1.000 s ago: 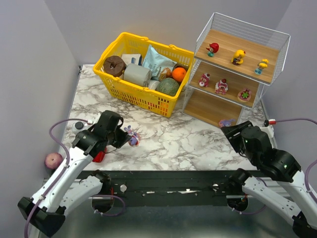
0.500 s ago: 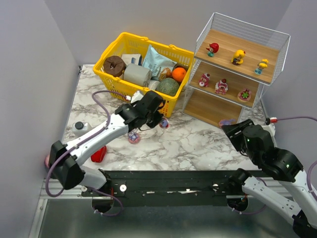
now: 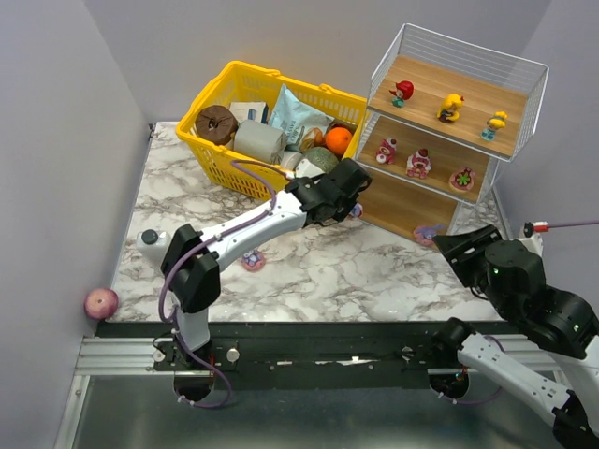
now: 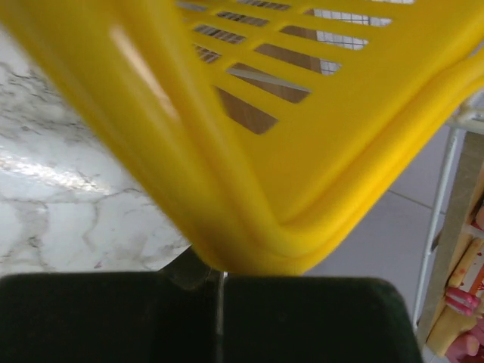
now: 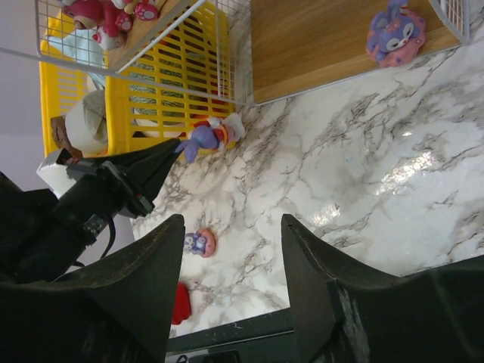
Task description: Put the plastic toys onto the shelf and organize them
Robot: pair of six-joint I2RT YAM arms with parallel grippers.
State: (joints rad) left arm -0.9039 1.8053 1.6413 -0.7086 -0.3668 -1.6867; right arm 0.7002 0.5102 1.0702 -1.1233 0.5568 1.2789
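Purple bunny (image 5: 206,138) rides clamped at the tip of your left tool (image 3: 348,202), centre frame, poking rightward just off a corner of the yellow basket (image 3: 271,182). The shelf (image 3: 393,201) stands immediately to its right, its bottom board open to the approach, with a second bunny (image 3: 429,231) sitting at that board's right end. Your left arm is the nearer one; your right tool (image 5: 232,219) hangs with fingers apart and empty over the marble desk (image 3: 374,271) at lower right.

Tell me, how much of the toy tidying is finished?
Seven toys stand on the shelf: three top, three middle, one bottom. The left pincer holds a purple bunny beside the shelf. One pink toy waits on the table.
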